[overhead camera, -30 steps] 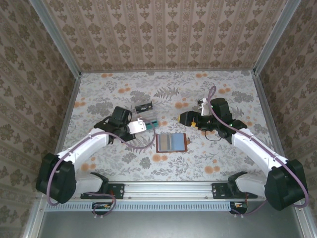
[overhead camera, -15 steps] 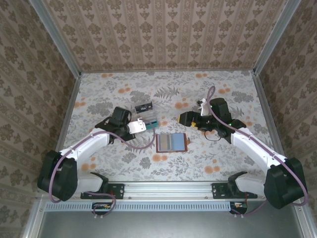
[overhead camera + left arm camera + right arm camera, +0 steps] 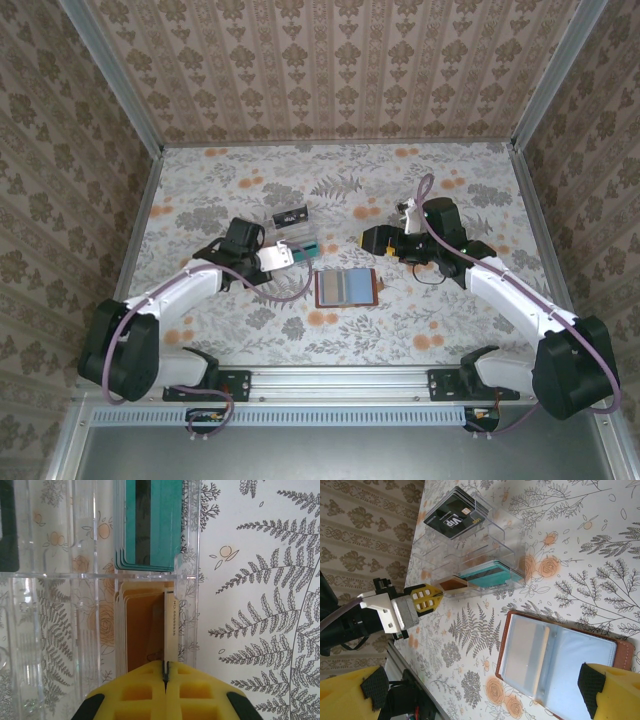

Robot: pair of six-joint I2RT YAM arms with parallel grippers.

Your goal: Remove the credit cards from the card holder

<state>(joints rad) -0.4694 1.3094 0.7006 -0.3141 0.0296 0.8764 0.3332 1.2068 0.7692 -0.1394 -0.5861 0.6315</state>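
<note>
Card holder (image 3: 346,288), centre of the top view: lies open and flat, blue-grey lining up, just lower right of the clear plastic rack (image 3: 296,240). Left gripper (image 3: 165,674): clenches a tan card (image 3: 170,630) edge-on at the rack's tan stack. Right gripper (image 3: 374,240): hangs released, jaws wide, upper right of the card holder.

Leather card holder (image 3: 560,657), clear glossy plastic organizer (image 3: 470,545)

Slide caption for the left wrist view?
Left gripper pinches a tan card at the clear rack, teal cards beyond.
</note>
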